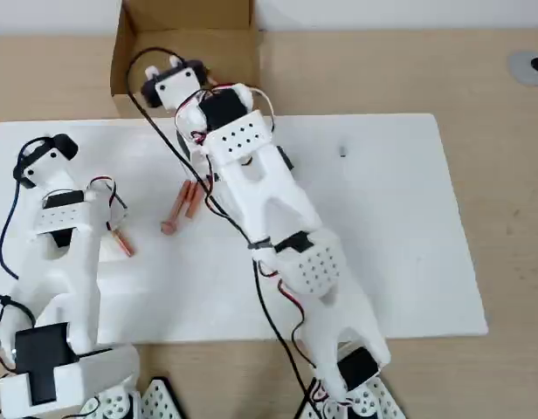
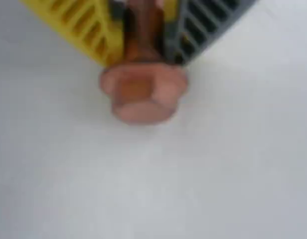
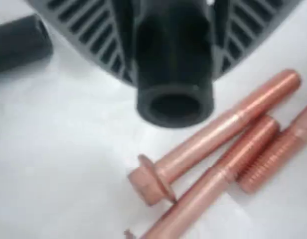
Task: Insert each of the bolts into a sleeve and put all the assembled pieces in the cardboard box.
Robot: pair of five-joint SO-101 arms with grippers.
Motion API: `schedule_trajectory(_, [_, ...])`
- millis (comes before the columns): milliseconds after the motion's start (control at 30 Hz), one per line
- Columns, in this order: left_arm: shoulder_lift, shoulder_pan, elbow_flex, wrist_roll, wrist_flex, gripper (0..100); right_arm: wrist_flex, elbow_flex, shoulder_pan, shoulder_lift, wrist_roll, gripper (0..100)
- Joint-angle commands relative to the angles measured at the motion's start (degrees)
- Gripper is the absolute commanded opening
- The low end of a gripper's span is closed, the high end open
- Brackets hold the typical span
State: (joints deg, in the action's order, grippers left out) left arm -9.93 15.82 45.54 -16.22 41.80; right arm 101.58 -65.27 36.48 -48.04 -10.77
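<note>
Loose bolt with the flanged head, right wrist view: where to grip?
Probably mid-shank on the bolt, coming from above with jaws across the shaft. It lies flat on the mat, and the head is wider than the shank. A second bolt hugs one side, so room there is tight.

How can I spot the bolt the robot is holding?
Find the white mat, then the left arm over it. The copper bolt is pinched in that arm's fingers, head poking out; the other bolts lie loose on the mat.

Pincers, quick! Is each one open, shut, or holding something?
Left pincer: closed, holding a copper bolt.
Right pincer: closed, holding a black sleeve.
</note>
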Motion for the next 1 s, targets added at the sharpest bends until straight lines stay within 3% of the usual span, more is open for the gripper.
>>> schedule_trajectory(0, [-1.19, -0.62, -0.35, 0.18, 1.32, 0, 0.88, -0.66, 0.13, 6.29, 0.62, 1.1])
schedule_trajectory(233, [-1.27, -0.62, -15.65, 0.26, 17.58, 1, 0.88, -0.66, 0.13, 7.69, 0.62, 1.1])
schedule_trajectory(633, [-5.05, -0.26, -61.98, 7.74, 48.7, 1, 0.88, -0.66, 0.22, 17.27, 0.53, 1.1])
schedule_trajectory(767, [-12.97, -0.26, -69.01, 10.2, 53.27, 1, 0.88, -0.66, 0.57, 27.21, 0.44, 1.0])
schedule_trajectory(967, [-30.2, -0.7, -67.34, 11.25, 52.31, 1, 0.88, 5.93, 1.54, 42.59, 0.44, 1.0])
